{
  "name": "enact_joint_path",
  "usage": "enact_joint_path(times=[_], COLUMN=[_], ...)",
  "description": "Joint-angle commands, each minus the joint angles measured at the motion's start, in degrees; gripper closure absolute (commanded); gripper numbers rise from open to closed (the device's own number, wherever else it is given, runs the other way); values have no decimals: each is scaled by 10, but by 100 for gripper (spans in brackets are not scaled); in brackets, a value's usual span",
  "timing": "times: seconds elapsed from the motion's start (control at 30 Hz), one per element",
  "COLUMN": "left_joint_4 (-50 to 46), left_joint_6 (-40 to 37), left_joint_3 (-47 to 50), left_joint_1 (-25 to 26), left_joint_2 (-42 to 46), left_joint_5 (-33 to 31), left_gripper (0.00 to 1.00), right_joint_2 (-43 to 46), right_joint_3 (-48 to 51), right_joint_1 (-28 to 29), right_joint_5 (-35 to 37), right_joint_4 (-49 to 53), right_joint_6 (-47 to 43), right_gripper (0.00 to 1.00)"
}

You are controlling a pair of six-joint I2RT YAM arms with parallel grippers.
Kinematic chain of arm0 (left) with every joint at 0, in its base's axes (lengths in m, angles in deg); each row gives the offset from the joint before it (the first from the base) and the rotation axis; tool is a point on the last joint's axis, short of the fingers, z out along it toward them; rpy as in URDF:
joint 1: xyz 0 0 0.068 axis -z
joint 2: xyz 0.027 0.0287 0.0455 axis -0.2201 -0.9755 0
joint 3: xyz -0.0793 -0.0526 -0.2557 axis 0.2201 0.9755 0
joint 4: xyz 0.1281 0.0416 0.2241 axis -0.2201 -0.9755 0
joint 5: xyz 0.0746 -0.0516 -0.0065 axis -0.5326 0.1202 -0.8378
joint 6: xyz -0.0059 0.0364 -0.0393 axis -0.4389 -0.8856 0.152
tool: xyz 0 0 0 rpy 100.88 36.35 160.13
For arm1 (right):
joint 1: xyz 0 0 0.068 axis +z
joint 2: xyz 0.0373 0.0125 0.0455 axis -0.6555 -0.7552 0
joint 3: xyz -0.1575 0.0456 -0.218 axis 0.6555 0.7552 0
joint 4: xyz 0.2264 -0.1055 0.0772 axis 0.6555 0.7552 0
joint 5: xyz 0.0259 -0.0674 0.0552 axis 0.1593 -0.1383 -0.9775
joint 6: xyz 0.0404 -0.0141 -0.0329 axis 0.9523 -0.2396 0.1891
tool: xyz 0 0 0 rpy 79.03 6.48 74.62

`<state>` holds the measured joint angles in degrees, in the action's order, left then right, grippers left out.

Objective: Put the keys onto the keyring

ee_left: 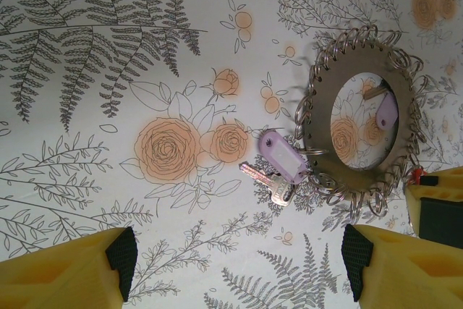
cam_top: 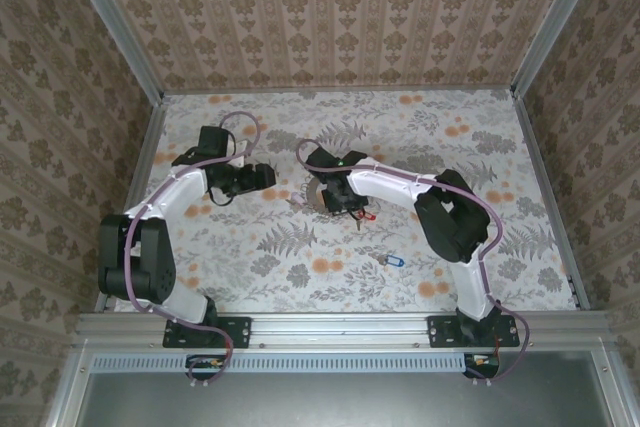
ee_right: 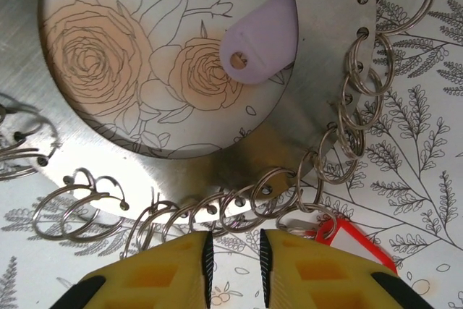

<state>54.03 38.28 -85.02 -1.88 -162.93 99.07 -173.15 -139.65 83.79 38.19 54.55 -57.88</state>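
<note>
While the left tool (ee_left: 239,251) stands wide apart, the flat grey metal keyring hoop (ee_left: 318,132) lies on the floral bench (ee_left: 72,179) against a lilac-tagged key (ee_left: 278,157), right tool (ee_right: 234,262) narrowly parted at its rim.

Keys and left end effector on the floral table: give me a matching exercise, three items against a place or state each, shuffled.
1. small blue-tagged metal key
2. small red-tagged metal key
3. left end effector

A. open, holding nothing
B. lying alone on the floral cloth
C. at the rim of the large flat grey metal keyring

Pairs: 1-B, 2-C, 3-A
</note>
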Motion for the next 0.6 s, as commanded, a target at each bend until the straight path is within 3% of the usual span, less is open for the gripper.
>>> enact_joint_path(times=[0.0,0.2,0.43,0.57], left_joint_4=[-16,-16,-15,-17], left_joint_6=[1,0,-2,-3], left_joint_3=[0,2,2,3], left_joint_1=[1,1,1,1], left_joint_2=[13,11,10,10], left_joint_5=[0,3,6,7], left_gripper=[22,22,22,22], right_joint_2=[-24,-35,-44,-42], right_joint_3=[-10,-5,-1,8], right_joint_1=[2,4,5,6], right_joint_5=[25,7,42,70], right_joint_4=[21,3,2,-3], right_joint_6=[14,22,19,18], right_gripper=[72,72,67,72])
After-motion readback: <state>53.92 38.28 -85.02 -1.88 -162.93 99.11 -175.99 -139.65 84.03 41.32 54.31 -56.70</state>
